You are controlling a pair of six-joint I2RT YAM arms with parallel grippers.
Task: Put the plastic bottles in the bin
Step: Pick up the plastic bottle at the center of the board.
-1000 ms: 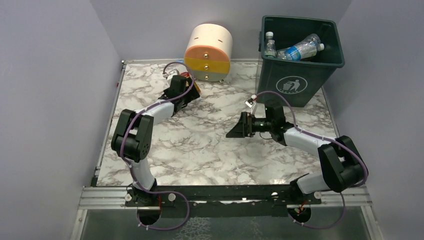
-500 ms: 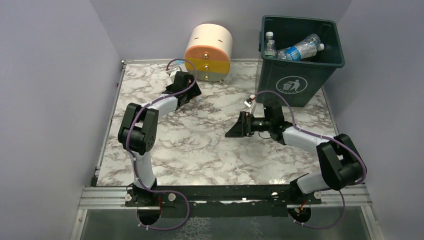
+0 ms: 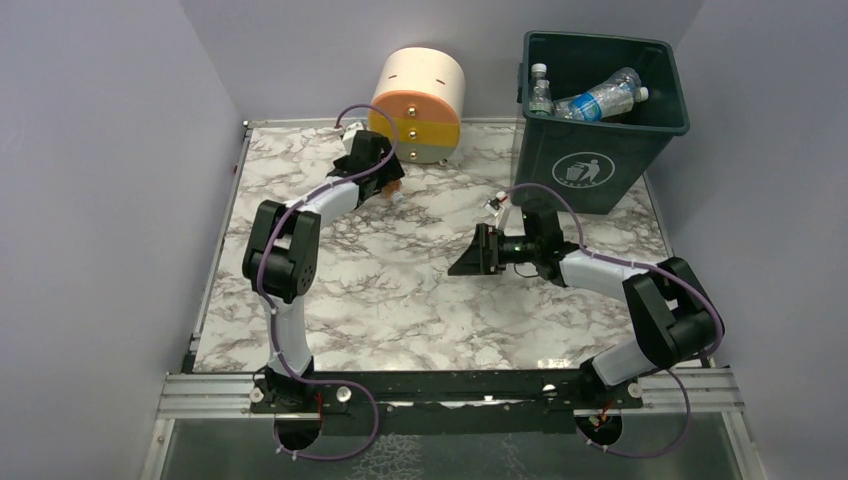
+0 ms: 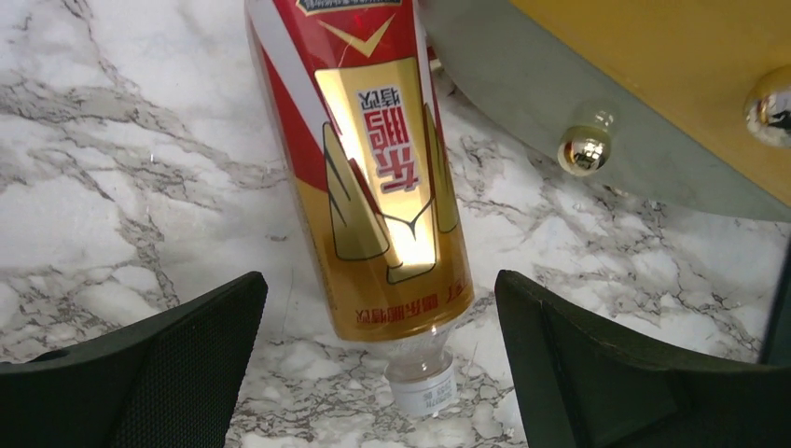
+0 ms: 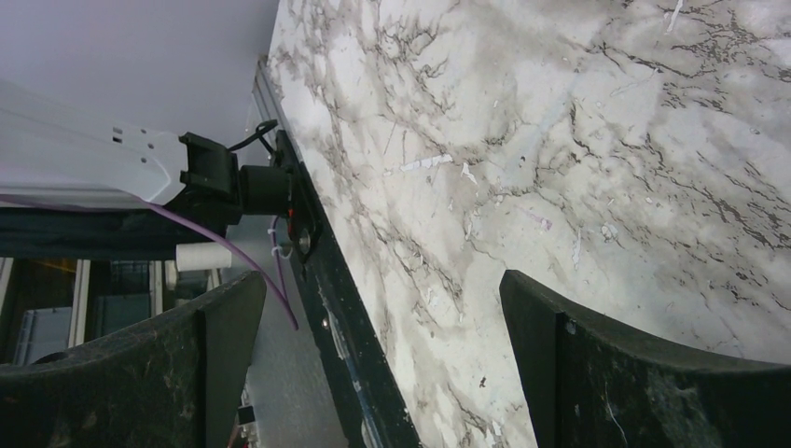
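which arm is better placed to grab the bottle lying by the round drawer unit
Left. The left gripper is open, its fingers flanking the cap end of the red-and-gold bottle lying beside the drawer unit. The right gripper is open too, but sits mid-table with only the marble table between its fingers.

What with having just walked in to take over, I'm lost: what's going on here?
Two robot arms are putting plastic bottles into the green bin, which already holds a few. The left gripper, fingers open, straddles a red-and-gold labelled bottle lying on the marble table by the round drawer unit, not yet gripped. The right gripper hangs open and empty mid-table.
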